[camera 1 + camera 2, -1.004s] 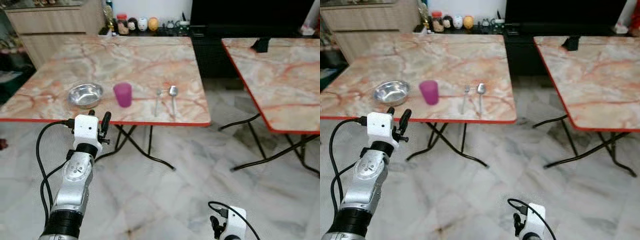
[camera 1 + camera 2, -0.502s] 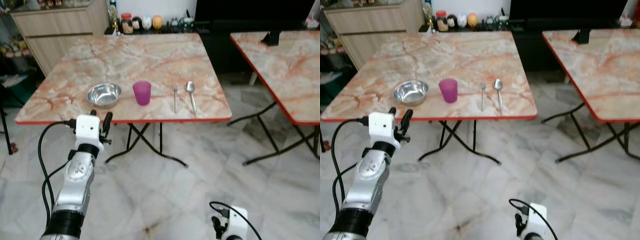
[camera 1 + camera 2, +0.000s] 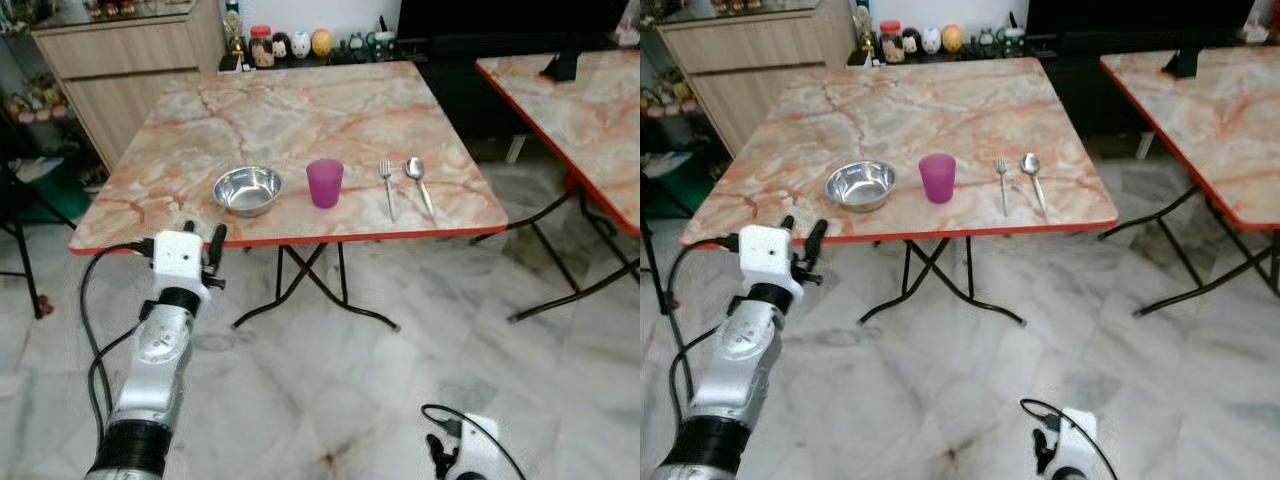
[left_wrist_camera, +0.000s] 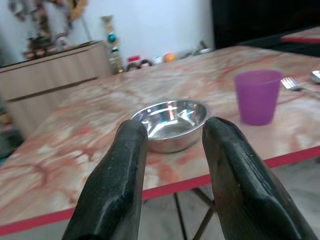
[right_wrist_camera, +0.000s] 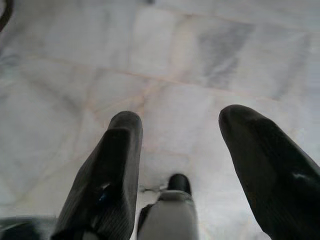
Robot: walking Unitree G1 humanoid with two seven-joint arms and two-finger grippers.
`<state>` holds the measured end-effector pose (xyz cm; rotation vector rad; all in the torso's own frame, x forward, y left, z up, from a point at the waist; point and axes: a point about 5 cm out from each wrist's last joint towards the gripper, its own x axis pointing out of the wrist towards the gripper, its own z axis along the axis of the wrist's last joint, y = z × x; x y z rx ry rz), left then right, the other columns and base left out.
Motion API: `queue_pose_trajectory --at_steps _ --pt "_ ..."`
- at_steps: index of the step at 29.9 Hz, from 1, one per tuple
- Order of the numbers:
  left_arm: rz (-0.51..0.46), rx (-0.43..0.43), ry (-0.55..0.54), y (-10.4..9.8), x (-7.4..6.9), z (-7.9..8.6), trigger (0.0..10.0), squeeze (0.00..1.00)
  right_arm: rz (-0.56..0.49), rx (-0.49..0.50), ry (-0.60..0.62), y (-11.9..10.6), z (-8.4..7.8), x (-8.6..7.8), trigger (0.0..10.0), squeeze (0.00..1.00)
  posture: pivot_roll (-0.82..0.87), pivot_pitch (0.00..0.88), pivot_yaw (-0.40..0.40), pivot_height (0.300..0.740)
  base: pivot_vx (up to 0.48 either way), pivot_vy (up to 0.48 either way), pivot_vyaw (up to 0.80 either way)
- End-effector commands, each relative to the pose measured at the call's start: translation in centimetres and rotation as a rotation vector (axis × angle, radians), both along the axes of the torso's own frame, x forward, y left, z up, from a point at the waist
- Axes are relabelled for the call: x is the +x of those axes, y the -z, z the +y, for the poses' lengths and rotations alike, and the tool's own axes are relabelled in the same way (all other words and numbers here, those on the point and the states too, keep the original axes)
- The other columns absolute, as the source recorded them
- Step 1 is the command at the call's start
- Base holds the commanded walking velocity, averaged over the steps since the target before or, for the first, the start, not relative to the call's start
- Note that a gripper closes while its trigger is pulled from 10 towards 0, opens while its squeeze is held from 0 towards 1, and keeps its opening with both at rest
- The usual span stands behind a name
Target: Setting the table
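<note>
On the marble-patterned table (image 3: 300,110) with a red edge, near its front edge, stand a steel bowl (image 3: 247,189), a purple cup (image 3: 324,182), a fork (image 3: 388,186) and a spoon (image 3: 418,181) in a row. My left gripper (image 3: 202,236) is raised just in front of the table's front edge, short of the bowl (image 4: 171,123), open with nothing between its fingers. The purple cup (image 4: 258,95) stands beside the bowl. My right gripper (image 5: 190,165) hangs low over the floor, open and empty.
A second marble table (image 3: 590,100) stands to the right, with a gap of tiled floor between. A wooden cabinet (image 3: 130,70) and a shelf of small jars (image 3: 290,45) lie behind the table. Folding legs (image 3: 320,290) cross under it.
The whole picture has shifted: the table and its items now sit further right in view, so the camera moved. The left arm holds the same pose.
</note>
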<state>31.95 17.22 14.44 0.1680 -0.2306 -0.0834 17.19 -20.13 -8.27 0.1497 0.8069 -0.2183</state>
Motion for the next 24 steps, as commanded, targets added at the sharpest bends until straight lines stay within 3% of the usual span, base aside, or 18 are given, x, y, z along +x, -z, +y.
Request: queue_pose_trajectory --at_steps 1,7,24 --pt "-0.02 0.009 -0.014 -0.49 -0.01 0.68 10.0 0.0 -0.021 0.013 -0.003 -0.13 0.63 0.39 10.0 0.0 0.06 0.0 0.017 0.724 0.0 0.33 0.0" --pt "-0.017 0.007 -0.007 -0.44 -0.01 0.55 10.0 0.0 -0.027 0.013 -0.005 -0.17 0.78 0.5 10.0 0.0 0.06 0.0 0.017 0.724 0.0 0.304 0.0" --pt "-0.012 -0.008 0.027 -0.24 -0.07 0.0 10.0 0.0 -0.033 0.01 0.002 -0.28 0.79 0.73 10.0 0.0 0.06 0.0 0.014 0.724 0.0 0.0 0.0"
